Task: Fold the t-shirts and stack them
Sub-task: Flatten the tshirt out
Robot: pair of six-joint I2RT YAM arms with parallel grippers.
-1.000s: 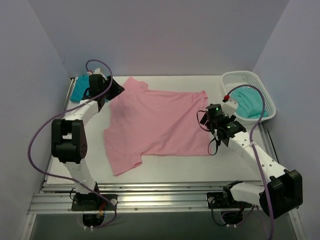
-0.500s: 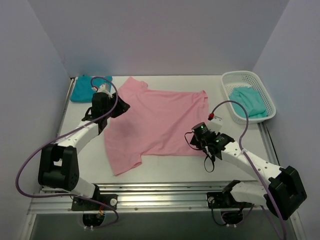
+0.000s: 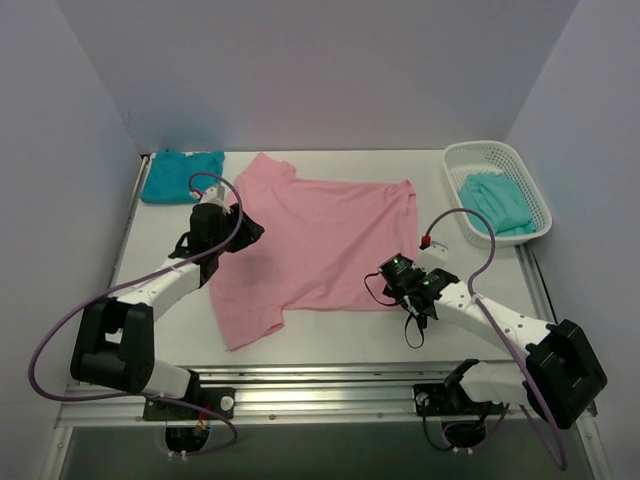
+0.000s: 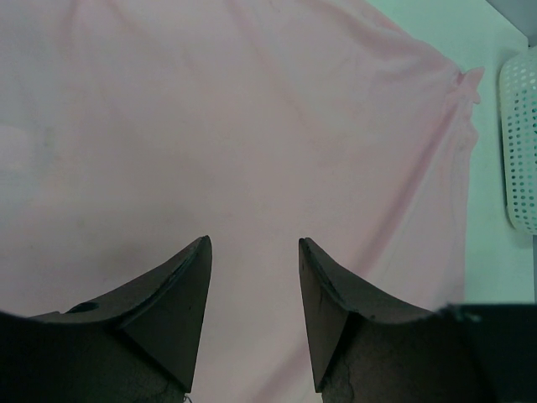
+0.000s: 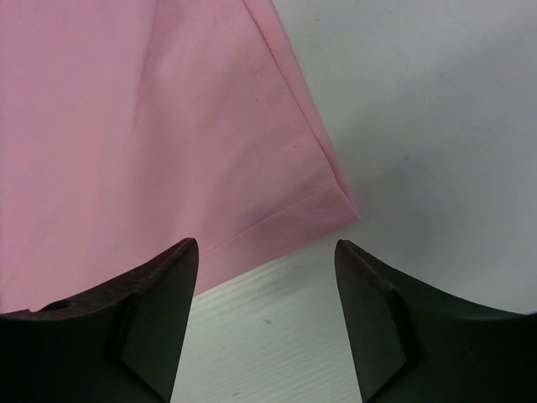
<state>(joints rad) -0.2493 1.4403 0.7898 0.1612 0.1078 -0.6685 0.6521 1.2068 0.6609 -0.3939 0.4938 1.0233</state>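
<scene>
The light pink t-shirt lies spread flat in the middle of the table. It fills the left wrist view, and its near right hem corner shows in the right wrist view. My left gripper is open and empty over the shirt's left side. My right gripper is open and empty just above the table at the shirt's near right corner. A deep teal t-shirt lies folded at the far left corner. A paler mint-teal t-shirt lies bunched in the basket.
The white plastic mesh basket stands at the far right of the table; its edge shows in the left wrist view. Walls close in the table at the back and on both sides.
My left gripper has moved from the far left corner by the teal shirt toward me onto the pink shirt's left side. My right gripper has moved nearer and lower to the shirt's near right corner.
</scene>
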